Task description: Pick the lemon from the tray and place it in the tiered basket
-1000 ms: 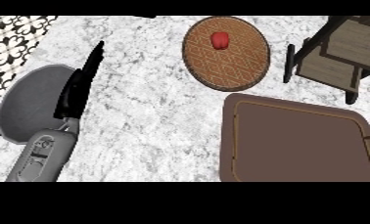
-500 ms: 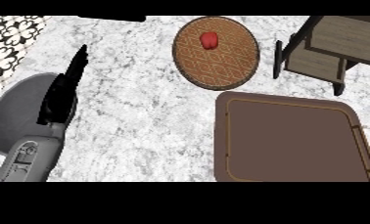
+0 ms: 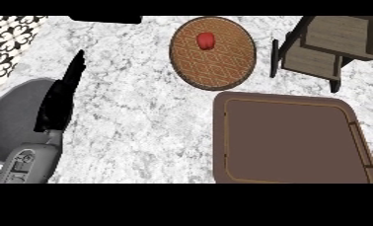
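- Red fruit (image 3: 206,41) lying on the round woven tray (image 3: 218,69), toward its far edge, untouched.
- Left robot hand (image 3: 58,99) over the left side of the counter (image 3: 138,101), fingers straight and pressed together, holding nothing, well apart from the tray.
- Tiered basket (image 3: 320,47) at far right, just beside the tray.
- Brown board (image 3: 287,143) near the front right, bare.

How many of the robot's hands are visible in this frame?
1. The left hand is at the view's left, over the marble counter, fingers straight. The right hand does not show anywhere.
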You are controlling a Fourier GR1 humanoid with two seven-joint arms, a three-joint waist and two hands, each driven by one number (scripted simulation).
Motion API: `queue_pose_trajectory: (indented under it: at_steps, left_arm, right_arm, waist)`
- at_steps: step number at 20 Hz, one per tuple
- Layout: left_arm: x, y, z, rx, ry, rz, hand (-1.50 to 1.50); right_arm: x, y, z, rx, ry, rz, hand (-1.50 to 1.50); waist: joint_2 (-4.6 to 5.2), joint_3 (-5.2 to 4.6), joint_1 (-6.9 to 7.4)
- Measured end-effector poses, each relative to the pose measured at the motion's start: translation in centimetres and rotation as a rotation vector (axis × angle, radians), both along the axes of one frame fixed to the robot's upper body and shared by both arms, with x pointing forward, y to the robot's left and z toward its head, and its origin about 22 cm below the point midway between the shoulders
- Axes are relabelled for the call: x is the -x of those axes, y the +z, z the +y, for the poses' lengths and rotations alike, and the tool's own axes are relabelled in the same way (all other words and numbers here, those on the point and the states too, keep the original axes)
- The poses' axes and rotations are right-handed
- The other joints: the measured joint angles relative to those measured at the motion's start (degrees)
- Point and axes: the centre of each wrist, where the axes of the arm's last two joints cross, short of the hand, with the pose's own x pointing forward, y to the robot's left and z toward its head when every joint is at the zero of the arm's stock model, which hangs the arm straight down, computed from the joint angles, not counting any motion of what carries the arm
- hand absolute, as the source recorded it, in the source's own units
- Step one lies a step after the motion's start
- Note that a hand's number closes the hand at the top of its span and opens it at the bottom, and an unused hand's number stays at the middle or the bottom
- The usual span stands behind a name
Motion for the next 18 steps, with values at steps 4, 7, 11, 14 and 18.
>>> queue_pose_trajectory:
  at_steps: [4,7,11,14,18]
  left_arm:
    - [0.0,-0.1,0.2,-0.002,0.011,0.001,0.0]
    - [0.0,0.0,0.1,-0.003,0.018,0.001,0.0]
    - [0.3,-0.2,0.1,-0.004,0.02,0.006,0.0]
    - [0.2,-0.1,0.2,-0.005,0.026,0.009,0.0]
    - [0.1,-0.2,0.8,-0.007,0.037,0.015,0.0]
  right_arm:
    - [-0.3,-1.0,0.3,-0.01,0.016,-0.053,-1.5]
    - [-0.3,-0.9,0.8,0.028,0.023,-0.118,-1.5]
    - [0.1,0.1,1.2,0.121,0.018,-0.207,-1.5]
    - [0.5,1.2,1.6,0.193,0.011,-0.272,-1.5]
    - [1.4,3.3,1.8,0.262,-0.013,-0.352,-1.5]
  waist:
    - [-0.11,-0.01,-0.7]
    - [-0.26,-0.01,-1.14]
    - [-0.4,-0.05,-1.28]
    - [-0.5,-0.08,-1.63]
    - [-0.75,-0.17,-2.13]
